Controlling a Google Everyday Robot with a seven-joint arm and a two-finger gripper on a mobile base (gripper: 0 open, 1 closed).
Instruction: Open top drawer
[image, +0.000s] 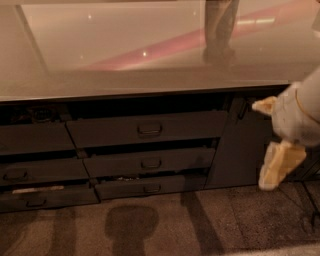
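I see a glossy pale countertop up top, with a pink light streak reflected across it (plus a few bright specks). Everything below is dim and dark grey: the left drawer stack sits ajar, with a plain panel further right. The speckled floor carries soft shadows. The gripper hangs at right beside the panel, fingers apart.

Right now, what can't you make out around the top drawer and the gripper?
Camera view:
- Top drawer: its inside is hidden by its front and the shadow of the countertop.
- Gripper, right of the drawers, off the handle: its arm is cut off by the right edge.
- Left drawer stack: cut off by the left edge.
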